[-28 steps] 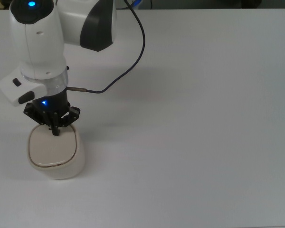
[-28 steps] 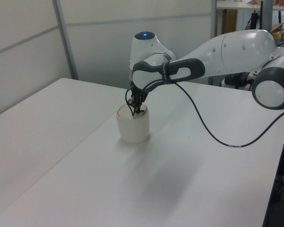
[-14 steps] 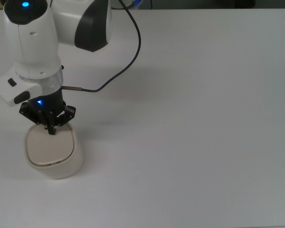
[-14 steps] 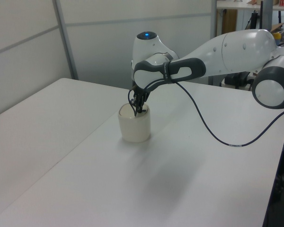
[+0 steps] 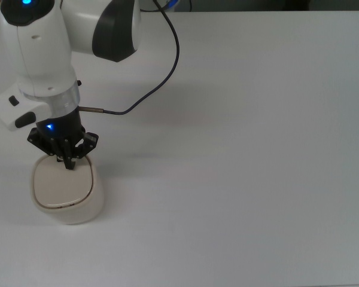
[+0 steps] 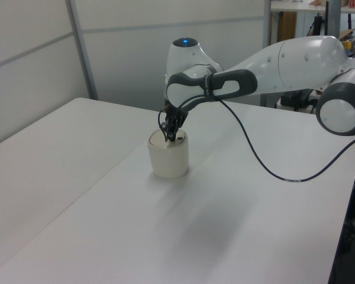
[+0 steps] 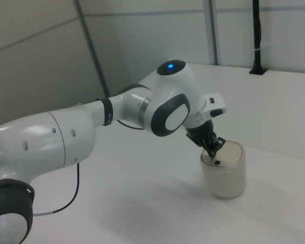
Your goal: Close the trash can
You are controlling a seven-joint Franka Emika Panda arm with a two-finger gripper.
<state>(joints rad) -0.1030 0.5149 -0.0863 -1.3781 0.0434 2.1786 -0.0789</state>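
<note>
Desk (image 5: 257,179): plain white, panelled wall standing behind it in the left view. Trash can (image 5: 67,191): cream bin, sitting directly under the claw, lid lying flat and looking closed or nearly so. Claw (image 5: 68,165): fingers drawn together, tips pressing at the lid's edge nearest the arm. Handling note: pressing straight down and gently, since side force is likely sliding the light bin.
</note>
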